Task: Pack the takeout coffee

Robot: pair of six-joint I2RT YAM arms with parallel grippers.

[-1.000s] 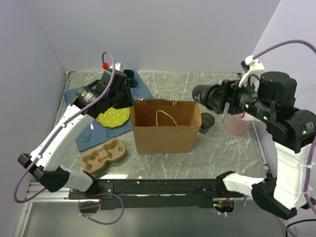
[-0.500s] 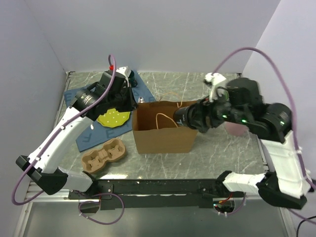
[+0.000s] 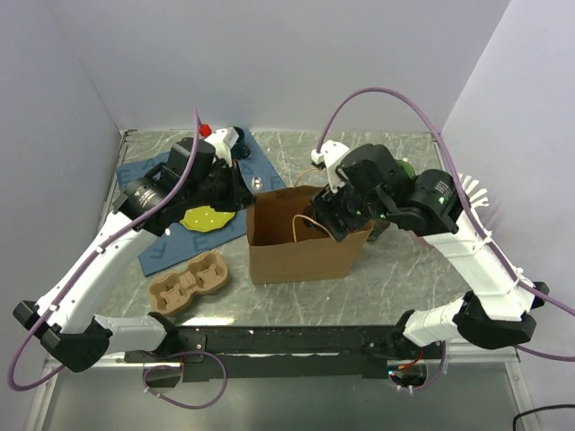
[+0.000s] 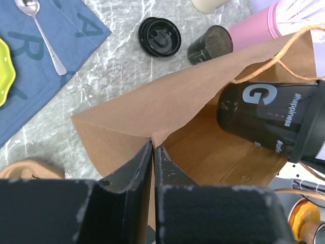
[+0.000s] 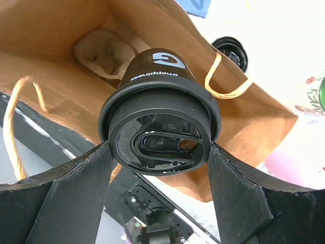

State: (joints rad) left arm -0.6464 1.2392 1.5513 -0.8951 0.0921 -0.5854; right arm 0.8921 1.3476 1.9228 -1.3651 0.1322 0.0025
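- The left fingers point(image 4: 137, 170), pressed together, pinch the rim of the brown paper bag point(image 4: 127, 117), propping its mouth open.
- The right fingers point(image 5: 76, 185) clamp the takeout coffee point(image 5: 155, 71) at its lid; it sits tilted inside the bag's mouth, base pointing toward the bottom.

right gripper point(image 5: 160, 152) swung left, takeout coffee point(image 4: 259, 114) now inside paper bag point(image 3: 301, 256) mouth, left gripper point(image 4: 153, 152) moved onto its rim

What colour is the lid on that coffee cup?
The lid is black, clearest in the right wrist view.
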